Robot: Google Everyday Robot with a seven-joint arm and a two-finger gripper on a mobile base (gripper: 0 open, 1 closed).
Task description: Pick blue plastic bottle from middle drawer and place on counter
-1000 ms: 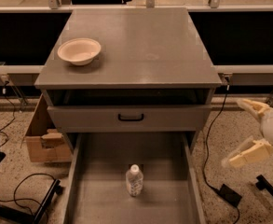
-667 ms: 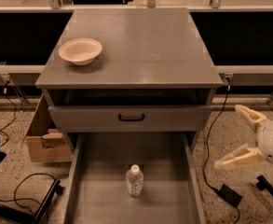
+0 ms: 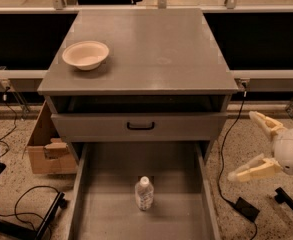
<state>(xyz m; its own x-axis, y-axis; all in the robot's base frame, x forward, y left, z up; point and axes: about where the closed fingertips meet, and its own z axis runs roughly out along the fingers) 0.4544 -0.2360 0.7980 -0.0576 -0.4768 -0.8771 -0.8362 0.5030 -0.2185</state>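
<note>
The blue plastic bottle (image 3: pixel 144 193), clear with a white cap and a pale label, stands upright on the floor of the pulled-out middle drawer (image 3: pixel 111 204). The counter (image 3: pixel 151 49) is the flat grey cabinet top above it. My gripper (image 3: pixel 248 146) is at the right edge of the view, outside the drawer and to the right of the cabinet, well away from the bottle. Its two cream fingers (image 3: pixel 251 170) are spread wide apart and hold nothing.
A cream bowl (image 3: pixel 85 54) sits on the counter's left side. A closed drawer front with a black handle (image 3: pixel 140 126) is above the open drawer. A cardboard box (image 3: pixel 46 146) stands left of the cabinet. Cables (image 3: pixel 21 204) and a black power brick (image 3: pixel 247 208) lie on the floor.
My gripper has moved down and slightly left beside the cabinet's right side, staying open. The bottle and bowl have not moved.
</note>
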